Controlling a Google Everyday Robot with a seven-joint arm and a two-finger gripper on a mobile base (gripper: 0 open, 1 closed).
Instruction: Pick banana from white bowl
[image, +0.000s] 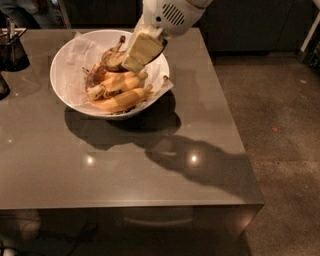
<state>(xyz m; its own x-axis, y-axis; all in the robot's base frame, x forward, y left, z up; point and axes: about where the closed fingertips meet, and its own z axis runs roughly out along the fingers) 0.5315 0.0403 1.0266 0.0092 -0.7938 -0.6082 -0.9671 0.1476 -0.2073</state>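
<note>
Near half of the bench (125, 200): two light glints on the glossy grey top, plus the arm's shadow (205, 167) running toward the near right corner.

The white bowl (59, 80) sits in the far half, up close to the far edge, roughly midway between the far corners. It's lined with crumpled paper (80, 50), one flap hanging over the rim on the right side.

Inside, the yellow-orange bananas (120, 97) are stacked on the near side. The banana (112, 59), dark brown-black, lies just behind them toward the far side, stem up toward the far edge. It's in the bowl, resting on the pile.

The gripper (131, 65) comes in from above the far edge and tilts down toward the left edge, tip right at the banana's right end. It's shut, but we can't tell whether it has hold of anything.

A dark container (12, 50) stands at the far left corner, apart from the bowl.
</note>
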